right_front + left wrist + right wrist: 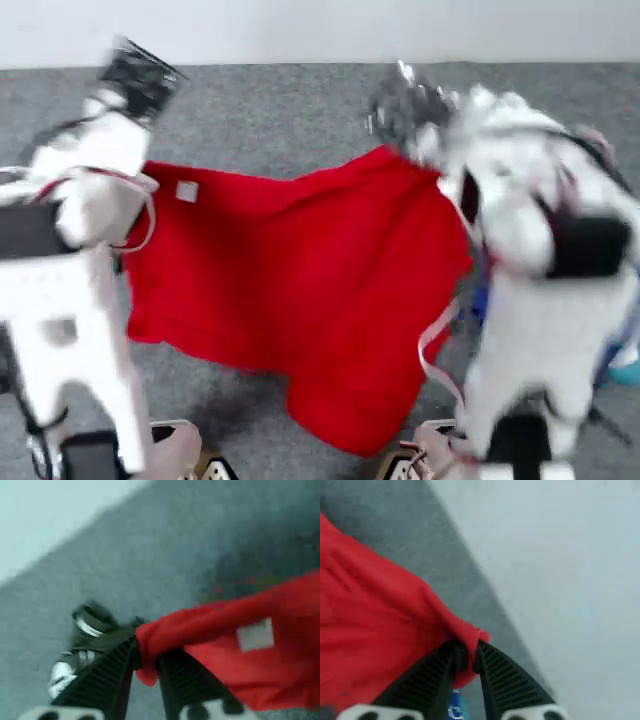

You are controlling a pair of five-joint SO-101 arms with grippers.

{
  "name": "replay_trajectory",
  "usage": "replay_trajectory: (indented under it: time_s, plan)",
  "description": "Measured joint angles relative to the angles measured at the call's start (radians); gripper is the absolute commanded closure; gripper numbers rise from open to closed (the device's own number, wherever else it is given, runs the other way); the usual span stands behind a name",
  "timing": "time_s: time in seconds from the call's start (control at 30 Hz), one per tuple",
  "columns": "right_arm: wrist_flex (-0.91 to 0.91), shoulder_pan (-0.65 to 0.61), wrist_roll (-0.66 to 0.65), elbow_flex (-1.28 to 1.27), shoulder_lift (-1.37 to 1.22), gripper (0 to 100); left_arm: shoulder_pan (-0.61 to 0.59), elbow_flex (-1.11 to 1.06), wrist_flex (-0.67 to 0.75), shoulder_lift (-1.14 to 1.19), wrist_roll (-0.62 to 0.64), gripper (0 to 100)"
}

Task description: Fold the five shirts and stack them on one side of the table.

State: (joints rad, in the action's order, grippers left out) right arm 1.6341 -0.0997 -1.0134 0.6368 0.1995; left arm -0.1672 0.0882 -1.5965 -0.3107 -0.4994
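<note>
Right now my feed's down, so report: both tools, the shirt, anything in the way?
Left tool, right tool: each shut on red shirt edge. Shirt stretched between them over table. Blue-green item by right arm.

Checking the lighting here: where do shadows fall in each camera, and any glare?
High view: a soft shadow on the table below the near edge of the red shirt, no glare. Left wrist view: a darker patch on the table beyond the shirt pinched in the left gripper. Right wrist view: even light on the pale wall, no glare at the right gripper.
</note>
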Motion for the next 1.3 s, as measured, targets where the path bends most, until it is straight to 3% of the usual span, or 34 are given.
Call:
replay_trajectory:
  time_s: [0.13,0.33,0.6,0.8,1.0,1.17,1.3]
  plan:
    - [-0.109,0.000,0.035,0.000,-0.239,98.8,0.000,-0.178,0.198,0.141,-0.005,100]
    - [-0.407,0.000,0.058,0.000,-0.470,98.8,0.000,-0.127,0.410,0.419,-0.011,100]
    - [-0.801,0.000,0.060,-0.002,-0.612,98.8,0.000,0.302,0.422,0.781,-0.011,100]
    - [-1.034,-0.002,0.060,-0.002,-0.647,98.8,0.002,0.741,0.324,1.039,-0.011,100]
    - [-1.008,-0.002,0.060,-0.002,-0.661,98.8,0.002,1.143,0.098,1.274,-0.014,100]
    - [-0.796,-0.002,0.058,-0.002,-0.661,98.8,0.002,1.384,-0.109,1.381,-0.100,100]
    - [-0.588,0.000,0.058,-0.002,-0.660,98.8,-0.018,1.422,-0.132,1.386,-0.121,100]
